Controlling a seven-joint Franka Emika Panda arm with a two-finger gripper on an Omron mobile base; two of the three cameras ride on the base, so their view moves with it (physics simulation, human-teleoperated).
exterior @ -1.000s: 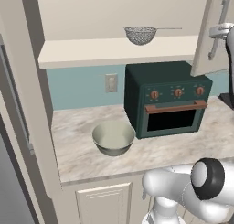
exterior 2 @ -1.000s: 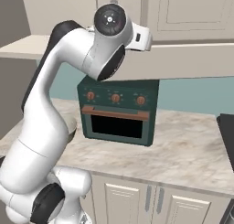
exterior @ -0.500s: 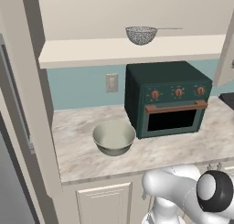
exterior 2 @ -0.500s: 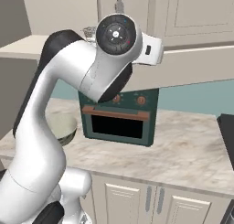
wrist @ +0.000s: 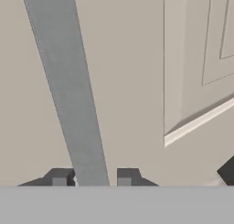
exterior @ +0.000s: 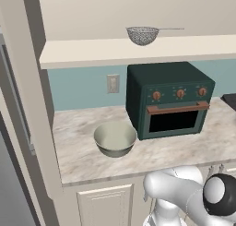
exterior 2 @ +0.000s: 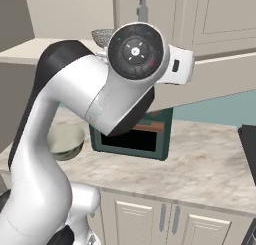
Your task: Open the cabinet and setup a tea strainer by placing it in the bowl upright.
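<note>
Swinging wide, the cabinet [exterior 2: 220, 44] door was pulled clear of the tea strainer [exterior: 143, 35], its handle [wrist: 75, 109] clamped narrowly in the tool [wrist: 91, 177].

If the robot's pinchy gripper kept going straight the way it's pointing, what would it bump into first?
Probably the cabinet door. In the hand view the gripper has its two dark fingertips on either side of the long silver handle, with the beige door panel right behind. How far behind is hard to judge.

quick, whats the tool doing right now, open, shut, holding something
Tool: its two tips straddle the cabinet's silver bar handle, one on each side; whether they actually clamp it cannot be told.
</note>
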